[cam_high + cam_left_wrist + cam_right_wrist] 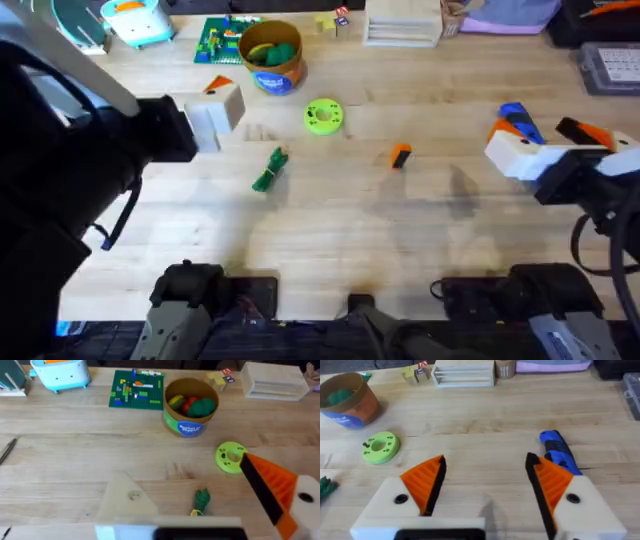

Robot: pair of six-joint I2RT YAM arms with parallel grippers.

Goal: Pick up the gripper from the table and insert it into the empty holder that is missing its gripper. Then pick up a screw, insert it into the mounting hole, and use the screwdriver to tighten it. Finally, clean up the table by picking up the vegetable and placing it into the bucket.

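1. Overhead view: the left gripper (pixel 222 108) hangs over the table's left side. Only one orange finger (pixel 217 86) shows beside its white block, so I cannot tell whether it is apart or together. The right gripper (pixel 520 135) sits at the right edge, close by the blue screwdriver (pixel 516 115). The loose orange piece (pixel 400 156) lies mid-table. The vegetable (pixel 270 170) lies left of it, in front of the lime-green ring (pixel 323 116). The bucket (pixel 271 56) stands farther back, with toy food inside.

2. Left wrist view: the vegetable (pixel 201 502) lies on the wood, the ring (pixel 230 456) behind it and the bucket (pixel 190 406) farther off.

3. Right wrist view: the right gripper's (pixel 485 482) fingers stand wide apart, holding nothing. The screwdriver (pixel 558 453) lies just behind one finger.
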